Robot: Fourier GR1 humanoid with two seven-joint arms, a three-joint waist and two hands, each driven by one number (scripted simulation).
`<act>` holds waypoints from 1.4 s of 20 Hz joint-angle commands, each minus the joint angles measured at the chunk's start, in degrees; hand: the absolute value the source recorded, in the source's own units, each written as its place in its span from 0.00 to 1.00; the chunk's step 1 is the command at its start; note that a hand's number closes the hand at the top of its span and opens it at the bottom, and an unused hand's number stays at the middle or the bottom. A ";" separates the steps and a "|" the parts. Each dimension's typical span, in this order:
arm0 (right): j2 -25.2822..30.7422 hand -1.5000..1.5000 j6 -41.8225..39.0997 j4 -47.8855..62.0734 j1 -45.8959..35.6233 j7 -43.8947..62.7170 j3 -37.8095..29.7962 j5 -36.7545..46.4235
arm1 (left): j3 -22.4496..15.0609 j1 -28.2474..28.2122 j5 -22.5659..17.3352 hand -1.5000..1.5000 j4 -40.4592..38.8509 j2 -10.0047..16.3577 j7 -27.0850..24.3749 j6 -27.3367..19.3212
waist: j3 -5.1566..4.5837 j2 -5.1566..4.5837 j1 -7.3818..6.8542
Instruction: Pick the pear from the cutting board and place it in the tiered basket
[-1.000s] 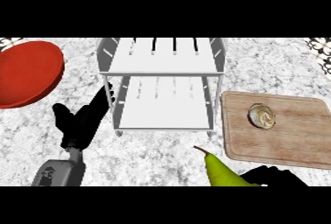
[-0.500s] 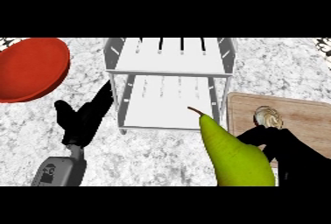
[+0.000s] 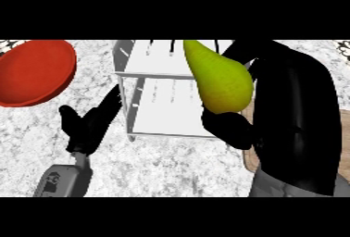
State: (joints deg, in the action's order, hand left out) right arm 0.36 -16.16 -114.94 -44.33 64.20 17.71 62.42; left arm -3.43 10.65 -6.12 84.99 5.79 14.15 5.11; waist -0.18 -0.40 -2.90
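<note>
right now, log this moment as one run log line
phase: carry | right hand: shut on pear | pear: narrow end up, in front of tiered basket, not yet inside | left hand: open, resting at view's left

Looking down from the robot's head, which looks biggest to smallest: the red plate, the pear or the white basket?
1. The tiered basket, even though it is partly hidden.
2-3. The red plate and the pear look about alike. The right hand holds the pear close to the camera and the plate is cut off at the edge, so I won't rank them.
</note>
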 commanded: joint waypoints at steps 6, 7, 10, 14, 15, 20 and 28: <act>-0.34 1.00 15.46 28.05 -16.31 4.59 -6.58 -8.44 | -1.36 -2.42 0.16 0.50 3.23 -1.67 1.35 -1.02 | 0.11 0.07 -0.31; -0.34 1.00 19.02 30.14 -15.58 4.42 -5.62 -9.77 | -0.54 0.41 0.58 0.50 0.93 -1.10 0.78 -0.96 | 0.11 -0.15 -0.05; -0.34 1.00 30.73 30.04 -14.40 -1.02 -9.41 -14.67 | -0.69 1.13 0.41 0.50 -0.34 -0.88 -0.52 0.26 | 0.15 -0.80 -1.26; -0.35 0.00 40.52 40.41 -17.34 -7.80 -5.11 -22.34 | -0.68 4.43 1.42 0.50 -3.33 -2.40 -1.31 -1.19 | 0.09 -1.02 -1.33; -0.35 0.00 42.15 44.04 -19.60 -8.73 -5.69 -23.86 | 0.14 2.99 -0.03 0.50 -1.03 -0.77 1.26 -0.03 | 0.11 -0.73 -1.81; -0.35 0.00 52.50 54.50 -26.51 -15.40 -0.06 -29.69 | -0.10 2.79 0.78 0.50 -2.59 -1.78 -0.46 -0.62 | 0.08 -0.46 -0.99; -0.35 0.00 65.97 58.39 -29.70 -12.89 -1.93 -22.61 | -0.02 -1.53 1.11 0.50 -1.25 -1.03 -2.48 0.13 | 0.11 0.31 1.38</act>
State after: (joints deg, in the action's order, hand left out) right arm 0.17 40.91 -57.82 -73.59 47.79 15.71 37.84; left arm -3.24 10.93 -5.50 84.06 4.93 13.55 5.06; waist -0.09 -0.35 -2.51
